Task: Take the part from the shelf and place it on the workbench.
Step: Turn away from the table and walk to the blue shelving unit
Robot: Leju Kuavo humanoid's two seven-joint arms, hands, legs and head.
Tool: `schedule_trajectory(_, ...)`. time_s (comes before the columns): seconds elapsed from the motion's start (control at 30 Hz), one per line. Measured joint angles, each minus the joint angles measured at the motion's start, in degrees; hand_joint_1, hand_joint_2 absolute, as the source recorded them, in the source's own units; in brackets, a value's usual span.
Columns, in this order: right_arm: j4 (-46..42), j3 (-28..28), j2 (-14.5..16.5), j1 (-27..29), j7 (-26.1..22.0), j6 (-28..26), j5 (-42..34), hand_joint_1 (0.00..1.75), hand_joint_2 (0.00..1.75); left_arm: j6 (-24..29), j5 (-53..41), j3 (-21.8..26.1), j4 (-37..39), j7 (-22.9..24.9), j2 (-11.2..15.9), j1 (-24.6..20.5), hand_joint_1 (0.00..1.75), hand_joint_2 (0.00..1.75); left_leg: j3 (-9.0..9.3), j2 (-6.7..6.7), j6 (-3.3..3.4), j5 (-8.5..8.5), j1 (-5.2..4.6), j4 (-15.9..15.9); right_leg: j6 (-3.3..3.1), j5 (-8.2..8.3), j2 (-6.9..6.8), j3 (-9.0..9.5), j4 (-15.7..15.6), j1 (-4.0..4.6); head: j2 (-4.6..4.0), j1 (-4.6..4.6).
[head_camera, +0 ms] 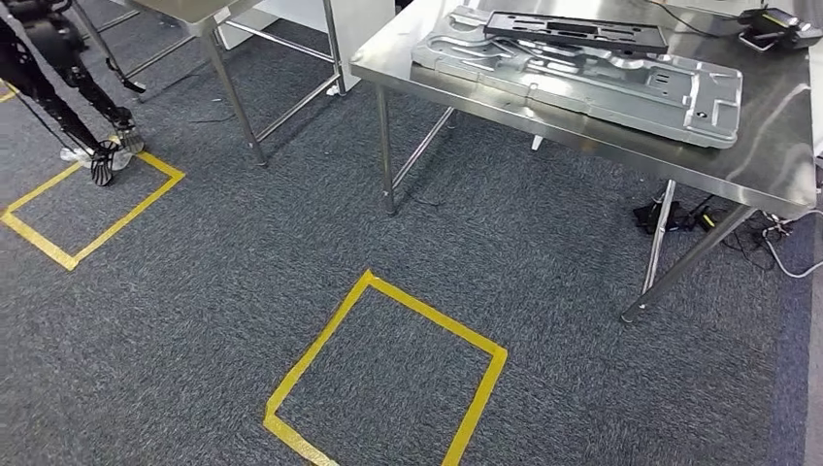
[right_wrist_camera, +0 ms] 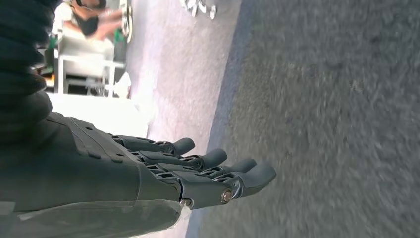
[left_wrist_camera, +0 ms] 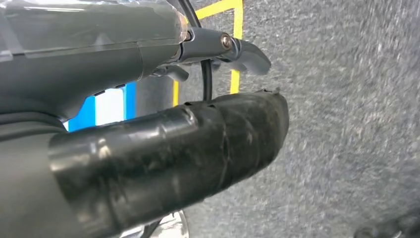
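The right hand [right_wrist_camera: 198, 173] hangs over grey carpet [head_camera: 194, 330], fingers straight, holding nothing. The left hand [left_wrist_camera: 163, 148] is open and empty. A steel bench [head_camera: 776, 146] carries a metal panel [head_camera: 582, 83], near yellow tape squares [head_camera: 388, 379].

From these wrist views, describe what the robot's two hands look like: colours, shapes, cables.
The left hand shows a thick black glossy rounded part in front, a smooth grey cover behind it and a grey fingertip past a silver screw. A black cable runs beside it. The right hand is dark grey, with a ribbed cover, slim segmented fingers ending in rounded tips, and a silver screw at one joint.
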Motion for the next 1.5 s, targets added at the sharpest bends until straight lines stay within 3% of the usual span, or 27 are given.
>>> schedule_trajectory(0.07, 0.1, -0.1, 0.6, -0.3, -0.8, 0.3, 0.2, 0.00, 1.75, 0.2, 0.0, -0.1, 0.6, 0.1, 0.3, -0.4, 0.00, 0.00, 1.25, -0.43, 0.27, -0.27, -0.45, -3.3, 0.33, 0.71, -1.91, -0.26, -0.1, -0.05, 0.00, 0.00)
schedule_trajectory(0.1, 0.1, -0.1, 0.9, -0.5, -1.1, 0.3, 0.3, 0.00, 1.75, 0.3, 0.0, -0.2, 1.0, 0.1, 0.5, -0.5, 0.00, 0.00, 1.08, -1.17, 0.20, 0.30, -0.33, -3.9, 0.55, 0.69, -1.39, -0.35, 0.1, -0.19, -0.01, 0.01)
schedule_trajectory(0.17, 0.1, -0.1, 1.5, -0.7, -1.8, 0.2, 0.4, 0.00, 1.75, 0.4, 0.1, -0.5, 2.0, -0.1, 0.7, -0.9, 0.00, 0.00, 0.58, -2.67, 0.36, 1.57, 0.18, -4.9, 1.16, -1.48, 3.33, -1.27, 2.4, -0.62, -0.01, 0.02)
schedule_trajectory(0.2, 0.1, -0.2, 1.7, -0.6, -2.0, 0.1, 0.4, 0.00, 1.31, 0.4, 0.2, -0.7, 2.7, -0.5, 0.9, -1.3, 0.00, 0.00, 0.04, -3.51, 0.46, 2.15, 0.34, -5.1, 1.55, -3.59, 6.51, -2.37, 5.1, -0.95, -0.01, 0.05)
schedule_trajectory(0.23, 0.2, -0.3, 1.9, -0.4, -2.1, 0.1, 0.4, 0.00, 0.87, 0.4, 0.3, -1.0, 3.4, -1.0, 1.1, -1.8, 0.00, 0.00, -0.75, -4.54, 0.67, 2.63, 0.39, -5.0, 1.88, -5.78, 8.66, -3.68, 8.6, -1.22, -0.01, 0.05)
schedule_trajectory(0.27, 0.2, -0.4, 2.0, -0.2, -2.2, 0.2, 0.3, 0.00, 0.44, 0.5, 0.4, -1.2, 4.2, -1.4, 1.5, -2.1, 0.00, 0.00, -1.54, -5.54, 0.73, 3.12, 0.42, -4.7, 2.13, -7.33, 9.63, -4.85, 12.0, -1.43, -0.01, 0.09)
schedule_trajectory(0.3, 0.2, -0.7, 2.0, -0.1, -2.1, 0.3, 0.1, 0.00, 0.00, 0.6, 0.5, -1.4, 5.0, -1.8, 1.8, -2.3, 0.00, 0.00, -2.30, -6.48, 0.62, 3.57, 0.45, -4.4, 2.37, -7.80, 10.01, -5.45, 14.2, -1.57, -0.01, 0.09)
schedule_trajectory(0.33, 0.2, -1.1, 1.9, -0.1, -2.0, 0.4, -0.3, 0.00, 0.00, 0.7, 0.5, -1.6, 5.8, -1.9, 2.1, -2.4, 0.00, 0.00, -3.03, -7.27, 0.48, 3.95, 0.52, -4.1, 2.58, -7.15, 10.14, -5.15, 14.6, -1.68, -0.01, 0.08)
schedule_trajectory(0.37, 0.2, -1.7, 1.8, -0.1, -1.9, 0.7, -0.9, 0.00, 0.00, 0.8, 0.5, -1.7, 6.5, -1.9, 2.5, -2.4, 0.00, 0.00, -3.74, -7.83, 0.30, 4.23, 0.63, -3.6, 2.80, -5.62, 10.21, -3.72, 12.8, -1.81, -0.01, 0.08)
schedule_trajectory(0.43, 0.2, -3.0, 1.4, -0.3, -1.9, 1.5, -2.1, 0.00, 0.00, 0.8, 0.6, -1.9, 7.6, -1.7, 3.1, -2.4, 0.00, 0.00, -5.15, -8.66, -0.14, 4.45, 0.81, -2.3, 3.10, -3.07, 10.69, 0.85, 5.4, -2.08, -0.01, 0.09)
schedule_trajectory(0.5, 0.2, -4.4, 1.3, -0.3, -1.9, 2.6, -3.3, 0.00, 0.00, 0.8, 0.6, -2.1, 8.4, -1.6, 3.7, -2.7, 0.00, 0.00, -6.27, -9.17, -0.70, 4.49, 0.80, -0.9, 2.67, -2.56, 11.40, 3.17, 1.1, -2.08, -0.01, 0.09)
schedule_trajectory(0.57, 0.2, -6.0, 1.2, -0.4, -1.8, 4.0, -4.2, 0.00, 0.00, 0.7, 0.6, -2.5, 9.2, -1.4, 4.4, -3.1, 0.00, 0.00, -6.88, -9.55, -1.38, 4.75, 0.73, -0.3, 1.75, -2.57, 11.55, 2.81, 0.8, -1.96, -0.01, 0.08)
schedule_trajectory(0.63, 0.2, -7.5, 1.4, -0.4, -1.9, 5.3, -4.8, 0.00, 0.00, 0.8, 0.8, -2.8, 10.0, -1.1, 4.8, -3.4, 0.00, 0.00, -7.51, -8.86, -2.12, 4.34, 0.82, 0.5, 0.78, -2.11, 11.14, 2.59, 0.4, -2.06, -0.01, 0.09)
schedule_trajectory(0.7, 0.2, -8.7, 1.6, -0.3, -2.2, 6.5, -5.2, 0.00, 0.00, 0.9, 1.4, -2.9, 10.7, -0.7, 5.1, -4.1, 0.00, 0.00, -9.25, -7.13, -2.99, 1.45, 1.23, 4.5, 0.03, -1.54, 10.56, 2.24, 0.2, -2.15, -0.01, 0.09)
schedule_trajectory(0.77, 0.3, -9.6, 1.7, -0.2, -2.5, 7.5, -5.2, 0.00, 0.00, 1.1, 2.0, -2.9, 11.3, -0.6, 5.3, -4.9, 0.00, 0.00, -12.10, -6.12, -3.89, -2.47, 1.89, 11.6, -0.06, -1.25, 9.94, 1.75, 0.2, -2.12, -0.01, 0.08)
schedule_trajectory(0.8, 0.3, -9.9, 1.8, -0.1, -2.7, 7.7, -5.2, 0.00, 0.00, 1.2, 2.2, -2.9, 11.6, -0.5, 5.3, -5.1, 0.00, 0.00, -13.03, -5.94, -4.24, -3.39, 2.25, 14.3, 0.03, -1.15, 9.64, 1.58, 0.2, -2.13, -0.01, 0.07)
schedule_trajectory(0.83, 0.3, -10.1, 1.9, 0.0, -3.0, 7.8, -5.2, 0.00, 0.00, 1.3, 2.4, -2.9, 11.8, -0.5, 5.3, -5.2, 0.00, 0.00, -13.09, -5.81, -4.51, -3.25, 2.57, 15.3, 0.13, -1.08, 9.38, 1.48, 0.3, -2.17, -0.01, 0.07)
schedule_trajectory(0.9, 0.3, -10.4, 2.1, -0.1, -3.6, 7.7, -5.2, 0.00, 0.00, 1.7, 2.5, -2.9, 12.1, -0.7, 5.4, -5.4, 0.00, 0.00, -9.99, -5.54, -4.83, -0.21, 3.09, 10.8, 0.34, -1.04, 9.07, 1.52, 0.3, -2.31, -0.01, 0.07)
schedule_trajectory(0.97, 0.3, -10.7, 2.3, -0.1, -4.2, 7.7, -5.2, 0.00, 0.00, 2.1, 2.7, -3.1, 12.4, -1.0, 5.6, -5.7, 0.00, 0.00, -5.59, -5.16, -4.79, 2.12, 3.08, 3.2, 0.84, -1.06, 8.85, 1.60, 0.3, -2.46, -0.01, 0.08)
schedule_trajectory(1.0, 0.3, -10.8, 2.4, -0.2, -4.5, 7.7, -5.2, 0.00, 0.00, 2.1, 2.9, -3.1, 12.5, -1.1, 5.7, -5.9, 0.00, 0.00, -4.29, -5.04, -4.54, 2.45, 2.87, 0.8, 1.23, -1.01, 8.75, 1.60, 0.3, -2.50, -0.01, 0.07)
schedule_trajectory(1.1, 0.3, -11.1, 2.5, -0.3, -5.0, 7.8, -5.0, 0.00, 0.00, 1.4, 4.1, -3.2, 13.0, -1.0, 6.4, -6.3, 0.00, 0.00, -3.66, -5.07, -3.34, 2.34, 2.37, -1.1, 2.51, -0.78, 8.59, 1.59, 0.0, -2.63, -0.01, 0.09)
schedule_trajectory(1.17, 0.3, -11.1, 2.6, -0.3, -5.4, 7.8, -4.6, 0.00, 0.00, 1.1, 4.7, -3.1, 13.4, -0.8, 6.7, -6.4, 0.00, 0.00, -3.40, -5.10, -2.40, 2.76, 2.43, -2.0, 3.01, -1.79, 9.04, 1.06, 1.1, -2.66, -0.01, 0.12)
schedule_trajectory(1.3, 0.4, -11.3, 2.6, -0.1, -5.6, 7.7, -4.2, 0.00, 0.00, 1.3, 5.4, -3.1, 14.0, -0.3, 6.8, -6.5, 0.00, 0.00, -3.59, -5.30, -1.12, 3.11, 1.79, -2.4, 2.78, -7.67, 9.94, -5.52, 13.8, -2.43, -0.01, 0.14)
schedule_trajectory(1.33, 0.4, -11.4, 2.6, 0.0, -5.7, 7.7, -4.1, 0.00, 0.00, 1.4, 5.4, -3.1, 14.1, -0.2, 6.8, -6.5, 0.00, 0.00, -3.61, -5.43, -0.99, 3.08, 1.58, -2.4, 2.68, -7.58, 9.97, -6.54, 15.5, -2.32, -0.01, 0.14)
schedule_trajectory(1.37, 0.4, -11.4, 2.6, 0.0, -5.7, 7.8, -4.1, 0.00, 0.00, 1.5, 5.4, -3.1, 14.2, -0.1, 6.8, -6.5, 0.00, 0.00, -3.59, -5.59, -0.92, 3.03, 1.41, -2.3, 2.49, -6.32, 9.99, -6.48, 14.9, -2.19, -0.01, 0.14)
schedule_trajectory(1.43, 0.4, -11.5, 2.6, 0.0, -5.7, 7.8, -4.1, 0.00, 0.00, 1.5, 5.4, -3.1, 14.4, 0.0, 6.8, -6.5, 0.00, 0.00, -3.45, -5.89, -0.83, 2.81, 1.14, -1.9, 1.72, -1.96, 10.14, -3.61, 8.2, -1.76, -0.01, 0.14)
schedule_trajectory(1.5, 0.4, -11.5, 2.6, -0.1, -5.7, 7.7, -4.1, 0.00, 0.00, 1.6, 5.5, -3.1, 14.6, 0.0, 6.8, -6.6, 0.00, 0.00, -3.61, -6.07, -1.00, 2.56, 0.86, -1.5, 1.00, 0.46, 10.29, -0.86, 1.8, -1.35, 0.00, 0.14)
